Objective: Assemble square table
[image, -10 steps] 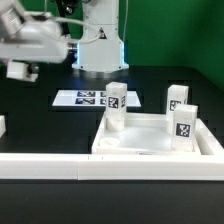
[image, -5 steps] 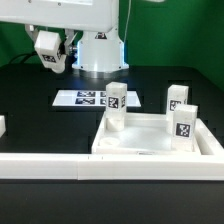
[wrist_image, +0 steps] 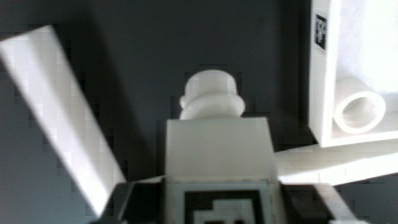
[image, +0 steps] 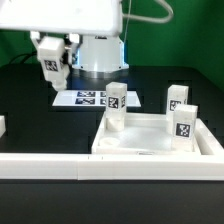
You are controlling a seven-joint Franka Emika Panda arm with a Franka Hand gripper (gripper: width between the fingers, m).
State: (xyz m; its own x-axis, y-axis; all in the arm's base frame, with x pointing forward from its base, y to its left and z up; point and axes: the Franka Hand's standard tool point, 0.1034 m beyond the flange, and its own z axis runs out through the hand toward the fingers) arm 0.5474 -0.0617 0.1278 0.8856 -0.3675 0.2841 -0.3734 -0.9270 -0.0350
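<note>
The square table top, smooth white plastic with a raised rim, sits at the table's five o'clock, three tagged leg blocks standing on it; the gripper clamps a fourth leg, whose rounded peg both views show

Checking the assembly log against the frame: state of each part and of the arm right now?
tabletop: flat on table against border rail, three legs upright in corner sockets
near corner socket: no leg
fourth leg: held in the air, clamped between the fingers, not yet in a socket
gripper: shut on the leg, above bare table
marker board: flat on table
border rail: flat along the front edge
</note>
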